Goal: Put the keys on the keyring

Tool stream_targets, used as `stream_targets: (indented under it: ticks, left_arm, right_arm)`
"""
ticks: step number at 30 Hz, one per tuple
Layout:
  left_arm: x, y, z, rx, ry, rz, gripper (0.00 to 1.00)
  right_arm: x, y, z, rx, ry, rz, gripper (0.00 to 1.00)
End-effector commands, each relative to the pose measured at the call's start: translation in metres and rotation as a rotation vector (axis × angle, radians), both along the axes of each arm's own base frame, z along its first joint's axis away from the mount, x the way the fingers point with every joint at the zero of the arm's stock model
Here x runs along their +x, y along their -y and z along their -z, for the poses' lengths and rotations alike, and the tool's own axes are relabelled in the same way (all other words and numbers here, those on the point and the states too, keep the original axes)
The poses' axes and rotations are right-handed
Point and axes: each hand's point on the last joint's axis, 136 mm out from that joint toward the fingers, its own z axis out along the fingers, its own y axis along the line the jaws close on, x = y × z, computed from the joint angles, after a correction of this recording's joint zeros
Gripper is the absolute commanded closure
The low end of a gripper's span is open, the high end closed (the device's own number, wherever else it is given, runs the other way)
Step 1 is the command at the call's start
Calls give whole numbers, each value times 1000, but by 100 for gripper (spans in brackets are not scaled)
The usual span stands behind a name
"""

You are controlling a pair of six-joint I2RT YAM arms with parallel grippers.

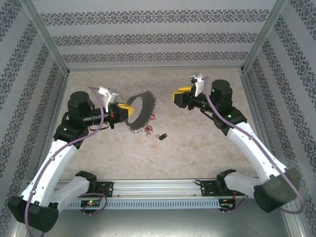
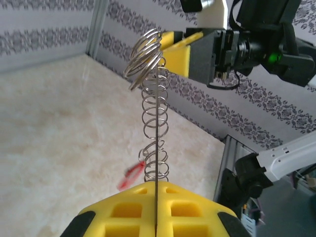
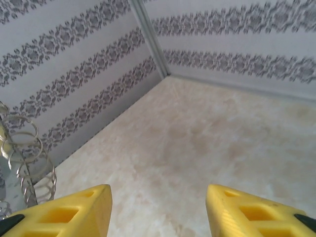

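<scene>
Large grey spiky metal keyring (image 1: 140,112): standing upright, rim being pinched by left jaws; thin grip risking twisting loose.
Right jaws: hanging spread and empty just beside it; risking bumping it.
Small black-headed metal key (image 1: 162,136): lying flat on beige worktop (image 1: 207,148) nearby; risking skidding away when pinched.

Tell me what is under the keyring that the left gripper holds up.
Below the keyring, clamped upright in the left gripper, red tags show at its lower rim and a black-headed key lies nearby. Whether the tags hang from it or lie loose is hidden.
</scene>
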Motion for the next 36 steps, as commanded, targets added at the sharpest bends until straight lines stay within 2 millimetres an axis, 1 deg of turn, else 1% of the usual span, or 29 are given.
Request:
stream_targets:
  ticks: [1, 4, 5, 7, 9, 10, 12, 15, 19, 22, 25, 31, 33, 36]
  left_arm:
    - [-1, -2, -34, 20, 205, 7, 100]
    - [-3, -1, -38, 45, 249, 28, 100]
    - [-4, -1, -41, 53, 275, 28, 100]
    - [-1, -2, -45, 60, 299, 18, 100]
    - [3, -2, -46, 62, 301, 9, 100]
    - [4, -1, -47, 59, 303, 19, 100]
    - [8, 2, -48, 49, 304, 28, 100]
    - [16, 4, -48, 30, 313, 24, 100]
    - [23, 5, -51, 21, 325, 19, 100]
    - [24, 7, -48, 29, 315, 33, 100]
    - [25, 6, -39, 65, 304, 35, 100]
    - [18, 5, -24, 169, 251, 80, 100]
    - [14, 4, -18, 202, 220, 102, 100]
    - [11, 4, -17, 222, 196, 118, 100]
  right_arm:
    - [-6, 6, 6, -51, 118, 13, 49]
    - [-30, -4, 15, -106, 241, -109, 52]
    - [-37, -8, 20, -130, 285, -150, 55]
    - [-52, -19, 28, -184, 378, -217, 61]
    - [-66, -30, 38, -242, 476, -269, 62]
    - [-69, -35, 44, -275, 516, -272, 64]
    - [-71, -42, 48, -301, 554, -263, 68]
    - [-68, -47, 51, -295, 568, -240, 74]
    - [-67, -54, 52, -286, 599, -222, 78]
    - [-67, -56, 55, -296, 613, -218, 82]
    - [-63, -56, 55, -307, 625, -204, 81]
    - [-53, -50, 54, -364, 674, -161, 78]
    - [-55, -51, 50, -354, 684, -175, 77]
    - [-63, -57, 43, -314, 688, -230, 78]
